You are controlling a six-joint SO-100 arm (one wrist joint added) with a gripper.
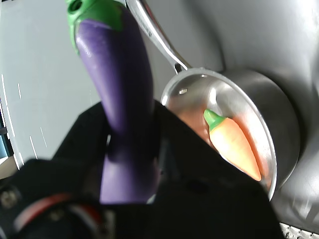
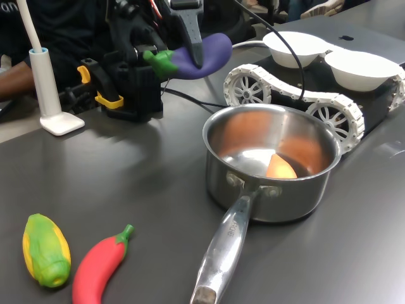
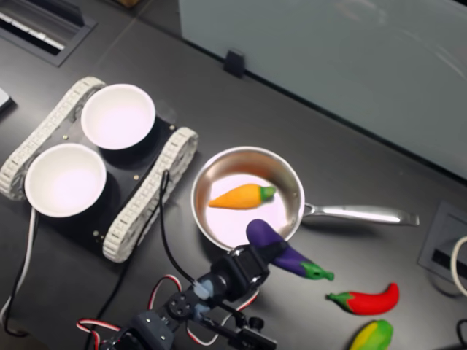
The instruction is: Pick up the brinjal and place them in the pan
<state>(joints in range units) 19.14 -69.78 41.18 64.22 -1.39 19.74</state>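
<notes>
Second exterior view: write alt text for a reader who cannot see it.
From above, the gripper holds a purple brinjal at the rim of a steel pan containing a toy carrot. A red chilli and corn cob lie nearby.

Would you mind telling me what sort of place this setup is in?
Likely a robotics lab or workshop bench: a tracked robot base carrying white bowls, loose servo wiring, and toy vegetables around a pan.

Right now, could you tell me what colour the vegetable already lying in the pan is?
Orange with a green top, clearest in the second exterior view.
</notes>
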